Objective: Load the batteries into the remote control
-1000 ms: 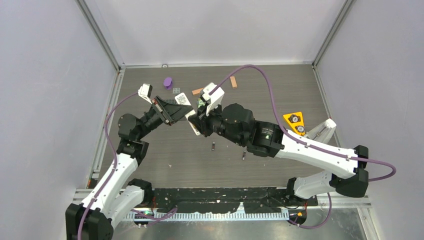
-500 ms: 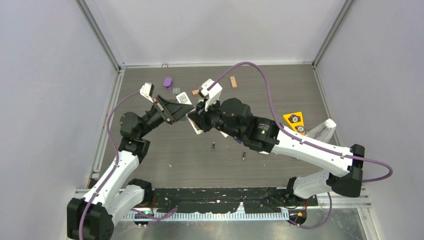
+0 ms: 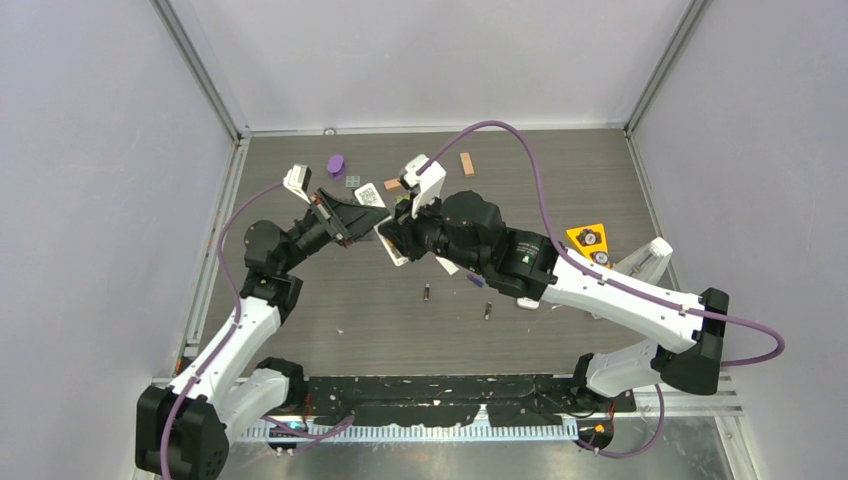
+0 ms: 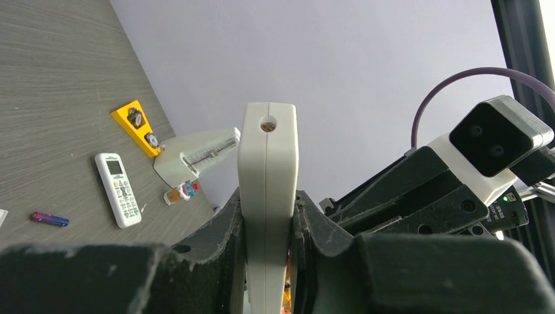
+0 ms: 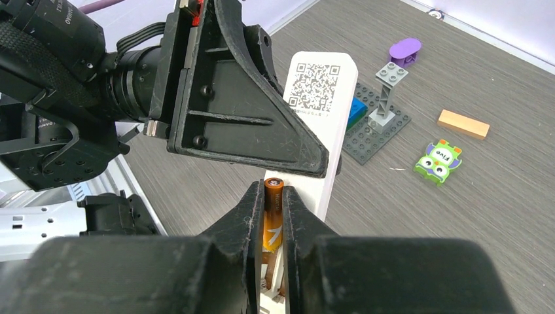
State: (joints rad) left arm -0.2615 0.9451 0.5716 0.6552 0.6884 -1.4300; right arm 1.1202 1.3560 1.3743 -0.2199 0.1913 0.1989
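Top external: grey woodgrain table [image 3: 330, 320], pale walls [image 3: 430, 60]; L claw [image 3: 364, 224] grips remote [image 4: 267, 183], R claw [image 5: 273, 191] grips battery [image 5: 273, 226].

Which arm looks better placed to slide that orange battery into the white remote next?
Right. The right gripper pinches the orange battery right at the white remote; the left gripper is occupied holding that remote.
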